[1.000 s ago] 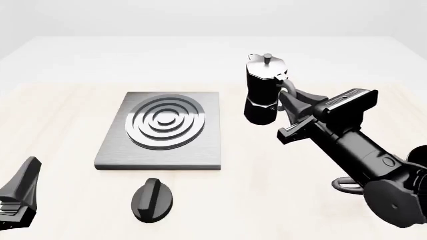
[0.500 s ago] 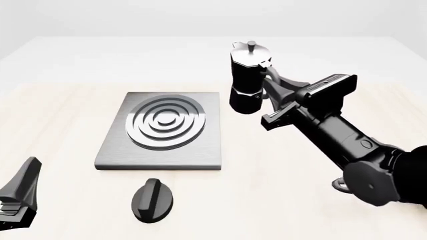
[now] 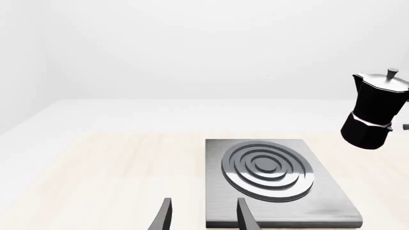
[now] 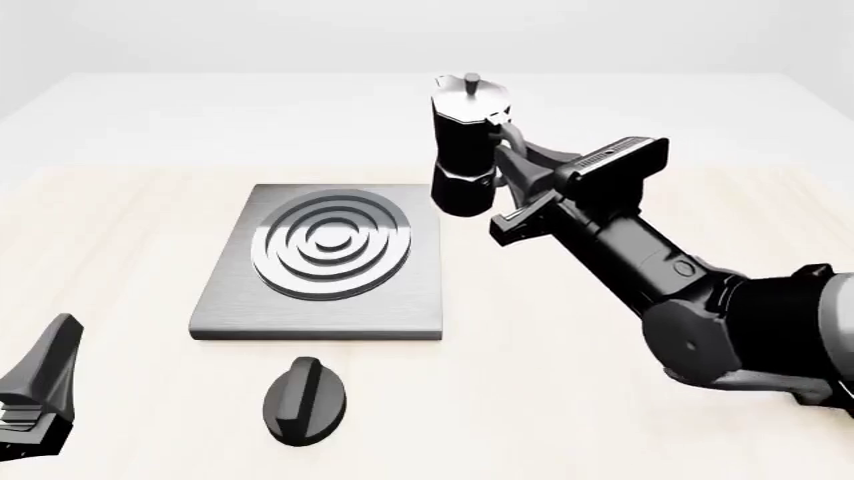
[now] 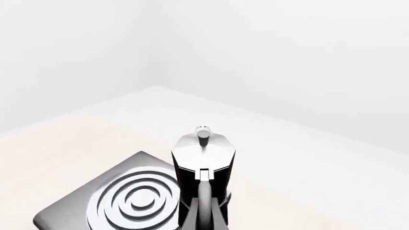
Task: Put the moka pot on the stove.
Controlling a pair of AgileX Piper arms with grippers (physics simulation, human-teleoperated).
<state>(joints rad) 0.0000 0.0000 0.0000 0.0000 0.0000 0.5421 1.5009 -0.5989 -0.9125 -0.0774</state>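
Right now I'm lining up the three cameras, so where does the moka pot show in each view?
Front view: moka pot upper centre, lifted beside the stove's far right corner.
Left wrist view: moka pot at the right edge, in the air.
Right wrist view: moka pot bottom centre, seen from the handle side.
Shared landmark: the stove with its silver rings.

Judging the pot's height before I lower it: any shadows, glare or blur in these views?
Front view: sharp, flat light; the moka pot in the right hand casts no visible shadow on the table. Left wrist view: sharp; the stove rings show bright sheen. Right wrist view: the pot's handle looks soft up close.
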